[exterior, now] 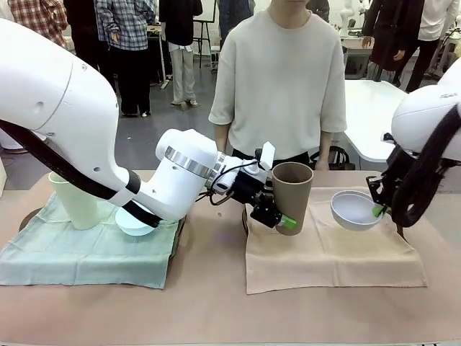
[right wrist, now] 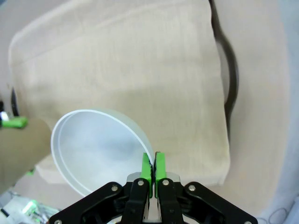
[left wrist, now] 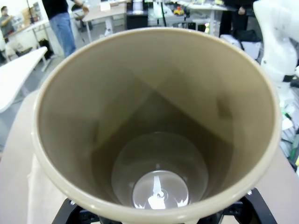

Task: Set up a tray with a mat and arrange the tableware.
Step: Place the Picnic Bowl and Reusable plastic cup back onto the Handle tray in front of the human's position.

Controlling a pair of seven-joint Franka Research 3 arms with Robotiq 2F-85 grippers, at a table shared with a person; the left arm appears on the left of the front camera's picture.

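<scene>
Left gripper (exterior: 277,216) clamped around brown tumbler (exterior: 292,194), upright over beige mat (exterior: 331,256). Right gripper (right wrist: 153,163) pinched on whitish bowl (right wrist: 96,147) rim, tilted above same mat. Green tumbler (exterior: 72,202) and blue bowl (exterior: 133,222) on green mat (exterior: 79,259). Person (exterior: 281,79) stands opposite.

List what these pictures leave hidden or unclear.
- Front view: light blue round bowl mostly hidden behind the left arm.
- Front view: pale green tall tumbler partly covered by that arm.
- Left wrist view: left gripper fingers hidden beneath the brown tall tumbler.

Left hand (exterior: 277,214) mid-table, jaws apart; right hand (right wrist: 153,164) pinched shut.
</scene>
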